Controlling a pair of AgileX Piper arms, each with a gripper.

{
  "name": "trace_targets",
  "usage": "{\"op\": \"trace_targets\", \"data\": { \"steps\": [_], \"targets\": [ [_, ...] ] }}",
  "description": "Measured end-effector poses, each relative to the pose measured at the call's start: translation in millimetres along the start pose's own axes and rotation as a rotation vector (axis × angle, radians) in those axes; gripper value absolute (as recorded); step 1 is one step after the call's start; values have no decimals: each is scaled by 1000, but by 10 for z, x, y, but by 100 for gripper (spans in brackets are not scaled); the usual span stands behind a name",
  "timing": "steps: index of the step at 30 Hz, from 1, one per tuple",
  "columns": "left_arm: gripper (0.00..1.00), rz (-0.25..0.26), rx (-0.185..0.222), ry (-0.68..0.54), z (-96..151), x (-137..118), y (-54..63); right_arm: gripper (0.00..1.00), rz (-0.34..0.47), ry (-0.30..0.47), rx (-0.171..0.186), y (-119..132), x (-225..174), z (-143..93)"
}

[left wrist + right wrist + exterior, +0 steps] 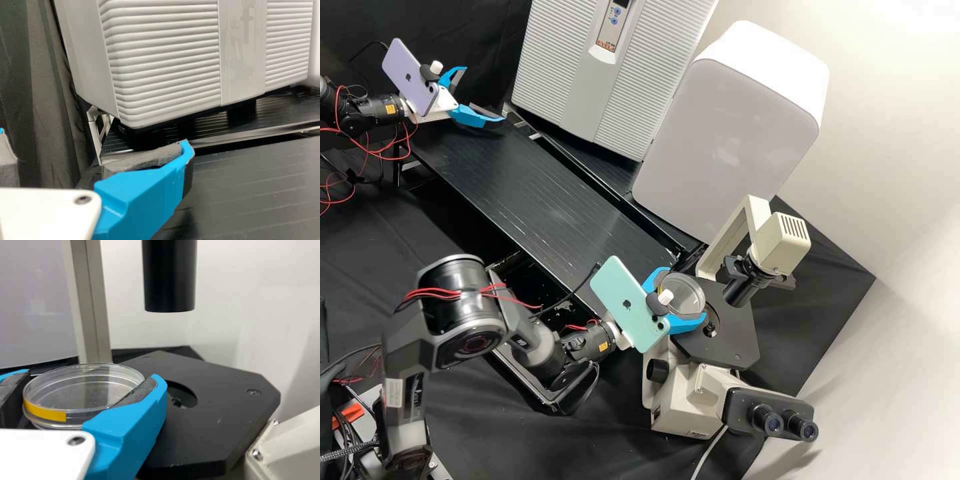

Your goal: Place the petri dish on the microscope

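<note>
In the high view my right gripper (684,294) is shut on the clear petri dish (680,291), held level beside the microscope's black stage (737,337), over its edge nearest the arm. The right wrist view has the dish (82,390), with yellow tape on its rim, between the pads of my right gripper (89,384); the stage (215,420) with its round opening lies just beyond one finger. My left gripper (482,94) stands open and empty over the bench's far-left end. In the left wrist view, the left gripper (94,150) has its fingers wide apart.
A ridged grey cabinet (587,73) and a smooth white one (727,133) stand behind the black bench (540,187). The microscope's lamp head and condenser (747,287) overhang the stage. Its eyepieces (787,427) point toward the front right.
</note>
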Motion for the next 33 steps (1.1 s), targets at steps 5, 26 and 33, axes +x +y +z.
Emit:
{"op": "trace_targets", "data": {
  "steps": [5, 26, 33],
  "targets": [
    [100, 0, 0, 0, 0, 0, 0, 0, 24, 15, 18, 132, -71, -60],
    [100, 0, 0, 0, 0, 0, 0, 0, 95, 6, 7, 497, 61, -49],
    [100, 0, 0, 0, 0, 0, 0, 0, 79, 4, -13, 385, 162, -71]
  ]
}}
